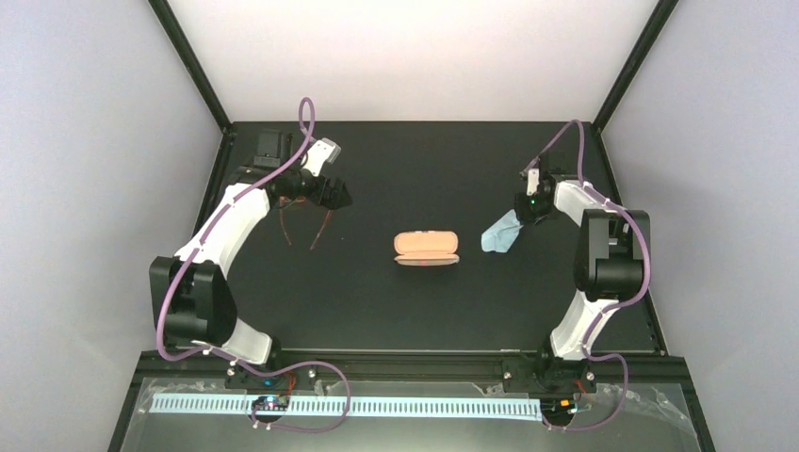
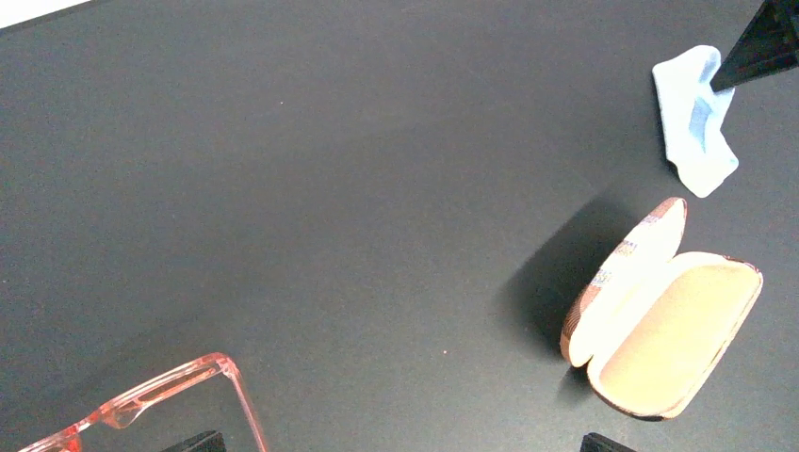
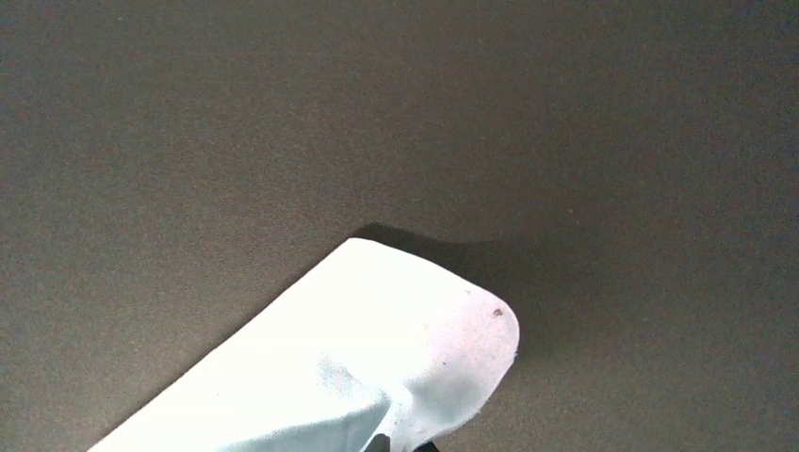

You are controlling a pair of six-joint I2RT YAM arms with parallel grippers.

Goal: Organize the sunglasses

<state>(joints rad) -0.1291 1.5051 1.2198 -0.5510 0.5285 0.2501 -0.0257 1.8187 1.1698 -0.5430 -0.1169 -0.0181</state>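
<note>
The sunglasses (image 1: 285, 229) have a translucent reddish frame. Their front sits under my left gripper (image 1: 330, 196) at the far left of the table, and the two temple arms point toward the near edge. In the left wrist view one frame corner (image 2: 151, 388) shows at the bottom left beside a fingertip. My left gripper (image 2: 398, 443) has its jaws wide apart and nothing between them. My right gripper (image 1: 528, 212) is shut on a corner of the light-blue cloth (image 1: 501, 234). In the right wrist view the cloth (image 3: 377, 358) lies on the table, held in the pinched fingertips of my right gripper (image 3: 400, 444).
The brown striped case (image 1: 426, 248) lies open mid-table with its tan inside showing empty; it also shows in the left wrist view (image 2: 660, 320). The cloth (image 2: 695, 122) lies just to the right of it. Black frame posts stand at the table's far corners.
</note>
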